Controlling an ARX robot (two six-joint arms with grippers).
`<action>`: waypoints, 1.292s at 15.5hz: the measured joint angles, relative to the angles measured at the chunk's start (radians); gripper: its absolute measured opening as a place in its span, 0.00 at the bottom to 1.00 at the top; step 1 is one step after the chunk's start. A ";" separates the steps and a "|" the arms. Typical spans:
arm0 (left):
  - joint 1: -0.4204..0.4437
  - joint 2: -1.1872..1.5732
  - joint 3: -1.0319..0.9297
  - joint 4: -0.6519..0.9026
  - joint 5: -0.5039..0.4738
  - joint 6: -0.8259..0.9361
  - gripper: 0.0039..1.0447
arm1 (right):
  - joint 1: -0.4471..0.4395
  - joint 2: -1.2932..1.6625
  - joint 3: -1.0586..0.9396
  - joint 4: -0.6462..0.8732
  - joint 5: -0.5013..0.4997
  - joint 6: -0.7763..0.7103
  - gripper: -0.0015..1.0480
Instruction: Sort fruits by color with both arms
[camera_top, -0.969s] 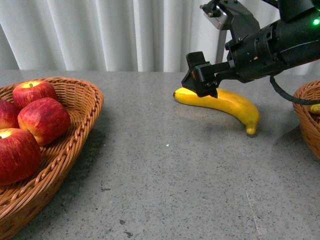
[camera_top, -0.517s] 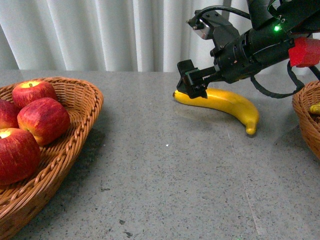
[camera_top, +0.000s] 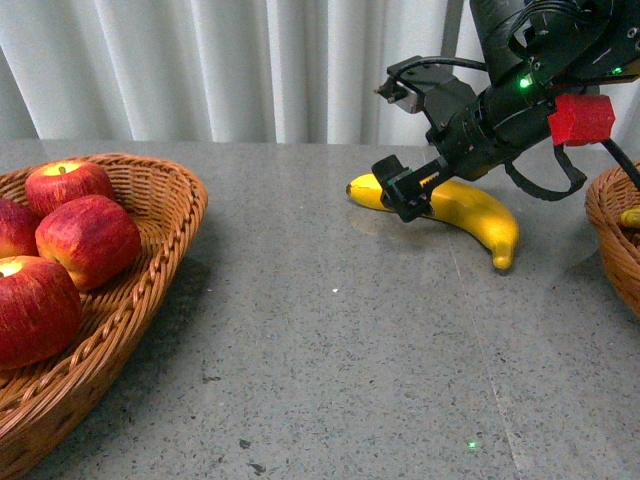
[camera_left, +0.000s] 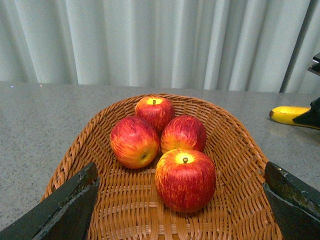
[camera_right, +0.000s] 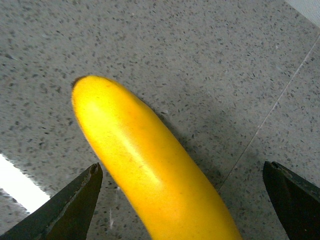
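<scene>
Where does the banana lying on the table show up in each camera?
Front: banana on the grey speckled tabletop, upper right, right gripper at its left end.
Left wrist: only one end, past the wicker basket.
Right wrist: close up, between the open fingers.
Shared landmark: that tabletop.

Front and close right wrist views share the banana (camera_top: 470, 210).
</scene>
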 joint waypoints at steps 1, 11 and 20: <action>0.000 0.000 0.000 0.000 0.000 0.000 0.94 | 0.000 0.004 0.002 -0.021 0.013 -0.025 0.94; 0.000 0.000 0.000 0.000 0.000 0.000 0.94 | -0.007 -0.085 -0.086 0.191 -0.147 0.170 0.35; 0.000 0.000 0.000 0.000 0.000 0.000 0.94 | -0.443 -0.604 -0.623 0.354 -0.309 0.145 0.35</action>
